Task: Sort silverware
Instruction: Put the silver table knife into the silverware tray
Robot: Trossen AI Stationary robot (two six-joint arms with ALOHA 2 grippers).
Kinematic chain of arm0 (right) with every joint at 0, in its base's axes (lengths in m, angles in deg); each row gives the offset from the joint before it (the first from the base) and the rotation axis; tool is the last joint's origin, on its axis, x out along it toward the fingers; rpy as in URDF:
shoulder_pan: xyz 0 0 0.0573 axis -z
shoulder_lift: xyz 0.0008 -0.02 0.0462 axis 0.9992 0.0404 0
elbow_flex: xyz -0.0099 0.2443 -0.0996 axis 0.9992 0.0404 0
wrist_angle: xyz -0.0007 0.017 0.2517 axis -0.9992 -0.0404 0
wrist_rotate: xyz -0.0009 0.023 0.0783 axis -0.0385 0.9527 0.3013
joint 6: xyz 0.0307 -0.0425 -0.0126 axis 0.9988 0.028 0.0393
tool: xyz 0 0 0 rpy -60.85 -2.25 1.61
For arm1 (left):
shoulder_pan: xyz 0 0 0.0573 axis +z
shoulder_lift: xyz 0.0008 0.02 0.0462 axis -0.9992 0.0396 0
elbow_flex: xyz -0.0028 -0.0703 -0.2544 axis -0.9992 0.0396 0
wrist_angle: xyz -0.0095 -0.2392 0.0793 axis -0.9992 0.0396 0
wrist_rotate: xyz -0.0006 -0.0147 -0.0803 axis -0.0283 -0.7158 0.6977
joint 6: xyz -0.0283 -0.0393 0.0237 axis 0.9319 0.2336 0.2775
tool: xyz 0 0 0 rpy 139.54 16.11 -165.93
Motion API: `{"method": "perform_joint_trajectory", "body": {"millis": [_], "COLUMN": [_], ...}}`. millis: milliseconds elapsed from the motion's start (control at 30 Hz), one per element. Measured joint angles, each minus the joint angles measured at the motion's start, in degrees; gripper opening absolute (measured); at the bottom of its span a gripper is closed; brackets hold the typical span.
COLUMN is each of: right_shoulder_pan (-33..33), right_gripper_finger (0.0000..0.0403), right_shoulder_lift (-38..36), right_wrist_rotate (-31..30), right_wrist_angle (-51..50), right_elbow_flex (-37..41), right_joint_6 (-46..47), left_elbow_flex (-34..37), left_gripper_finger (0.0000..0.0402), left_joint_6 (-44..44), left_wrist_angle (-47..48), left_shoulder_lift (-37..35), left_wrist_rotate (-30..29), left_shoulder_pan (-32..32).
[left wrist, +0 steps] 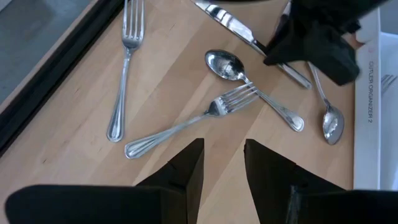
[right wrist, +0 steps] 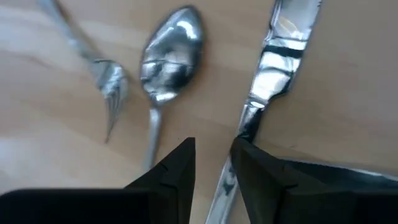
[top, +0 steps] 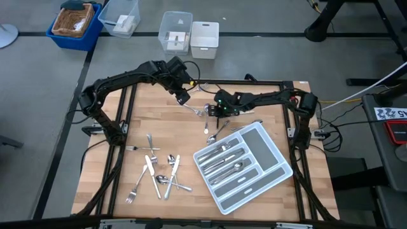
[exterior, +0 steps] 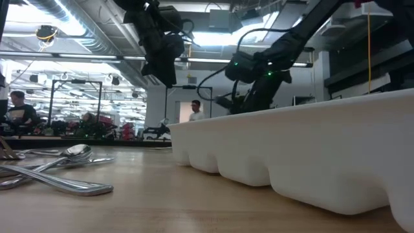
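Knife point(right wrist: 273, 74) handle hidden under right gripper point(right wrist: 212, 163); tray point(exterior: 310, 155) cut off.

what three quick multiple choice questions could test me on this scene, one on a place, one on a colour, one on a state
1. The light grey compartmented plastic tray lies:
A) on the robot's left side
B) on the robot's right side
C) on the floor

2. The plastic bin holding the wicker basket is:
A) red
B) blue
C) green

3. The left hand is:
A) open and empty
B) shut on a fork
C) shut on a spoon

Answers:
1. B, the high view shows it on the table's right part.
2. B, its walls are blue.
3. A, the left wrist view shows a gap with nothing in it.
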Motion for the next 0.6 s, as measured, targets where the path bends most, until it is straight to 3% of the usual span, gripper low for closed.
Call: {"method": "perform_joint_trajectory", "body": {"millis": [167,600], "right_shoulder_pan": [0.0,0.4], "right_gripper_finger": [0.0115,0.0115], "right_shoulder_lift": [1.2,1.0], "right_wrist_rotate": [-4.3,-5.1], "right_wrist_angle": [-8.4,-12.6], "right_elbow_flex": [-4.1,-9.3], "right_joint_6": [-2.6,-3.0], "left_elbow_flex": [0.0,0.0], "left_gripper_finger": [0.0104,0.0104], "left_joint_6": [0.0,-2.2], "left_wrist_angle": [-0.1,-0.1], "left_shoulder_lift": [0.0,0.0], "left_wrist_rotate": [0.0,0.0], "left_shoulder_pan": [-0.2,-0.2]}}
